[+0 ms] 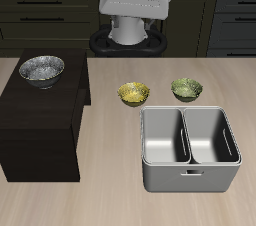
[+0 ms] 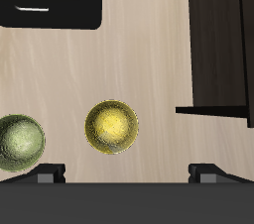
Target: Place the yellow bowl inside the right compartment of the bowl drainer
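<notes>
Item: yellow bowl (image 1: 134,93), upright on the desk (image 1: 120,200), just behind the bowl drainer (image 1: 190,149), beside the green bowl (image 1: 186,89); not yet grasped.

Fingers (image 2: 127,172): spread wide, empty, well above.

Step, as we judge it: descend with one finger inside the rim, one outside, pinching the wall.

Wrist view shows the yellow bowl between both fingertips. Exterior view alone shows the silver bowl (image 1: 42,70).
</notes>
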You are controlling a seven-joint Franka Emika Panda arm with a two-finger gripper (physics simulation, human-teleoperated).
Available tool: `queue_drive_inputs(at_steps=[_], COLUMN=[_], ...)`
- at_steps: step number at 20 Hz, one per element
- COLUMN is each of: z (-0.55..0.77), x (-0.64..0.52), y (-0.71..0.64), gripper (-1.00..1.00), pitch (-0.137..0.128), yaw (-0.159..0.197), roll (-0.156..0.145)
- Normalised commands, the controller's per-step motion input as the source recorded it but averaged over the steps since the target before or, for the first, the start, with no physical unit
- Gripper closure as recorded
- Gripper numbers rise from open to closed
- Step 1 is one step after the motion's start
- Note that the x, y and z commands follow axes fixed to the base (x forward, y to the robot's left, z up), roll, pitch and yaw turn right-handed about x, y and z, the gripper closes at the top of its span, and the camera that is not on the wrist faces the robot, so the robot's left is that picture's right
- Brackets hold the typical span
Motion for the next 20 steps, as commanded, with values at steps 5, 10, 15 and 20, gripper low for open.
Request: queue_drive_inputs(at_steps=[5,10,15,20], z=[-0.15,-0.53,-0.53,-0.44], x=[0.03,0.17,0.19,0.02], y=[0.1,0.12,0.06,0.11], gripper=[-1.0,-1.0,-1.0,-1.0], pitch=[-0.025,0.024,0.071,0.024], yaw=[-0.004,0.018,-0.017,-0.015], roll=[0.013,-0.008,0.014,0.006])
